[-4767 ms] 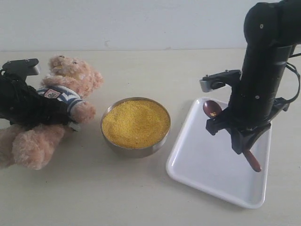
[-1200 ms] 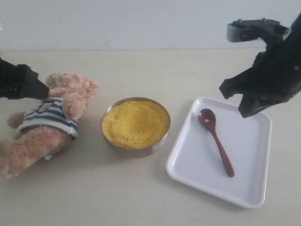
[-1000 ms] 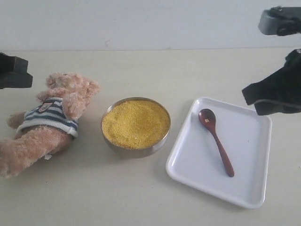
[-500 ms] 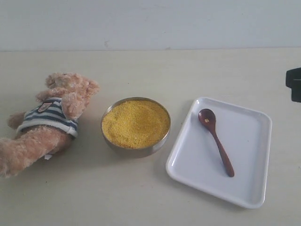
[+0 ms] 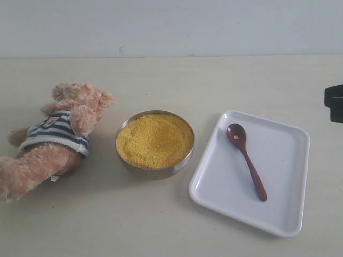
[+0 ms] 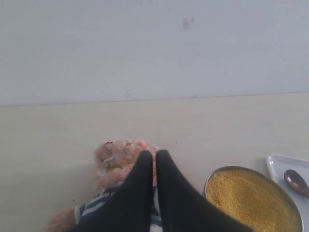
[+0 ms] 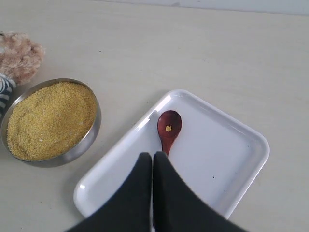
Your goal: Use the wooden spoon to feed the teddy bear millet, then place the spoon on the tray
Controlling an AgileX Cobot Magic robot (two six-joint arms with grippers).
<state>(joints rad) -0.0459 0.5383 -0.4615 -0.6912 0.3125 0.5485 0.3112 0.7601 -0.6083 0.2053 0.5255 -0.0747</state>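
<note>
The teddy bear (image 5: 53, 136) lies on its back at the table's left, head toward the wall. The millet (image 5: 154, 140) fills a steel bowl (image 5: 153, 172) in the middle. On the white tray (image 5: 278, 211) at the right rests the wooden spoon (image 5: 246, 159), a few grains in its bowl. My left gripper (image 6: 154, 153) is shut and empty, raised above the teddy bear (image 6: 113, 159). My right gripper (image 7: 153, 155) is shut and empty, raised over the tray (image 7: 227, 159), hiding the handle of the spoon (image 7: 168, 129). In the exterior view only a black piece of the right arm (image 5: 335, 103) shows.
A pale wall (image 5: 171, 27) runs along the table's far edge. The millet bowl (image 7: 89, 140) stands close to the tray's left rim.
Both arms have drawn back out of the exterior view, the left off the left side and the right to the right edge. Bear, bowl, tray and spoon stay put.
</note>
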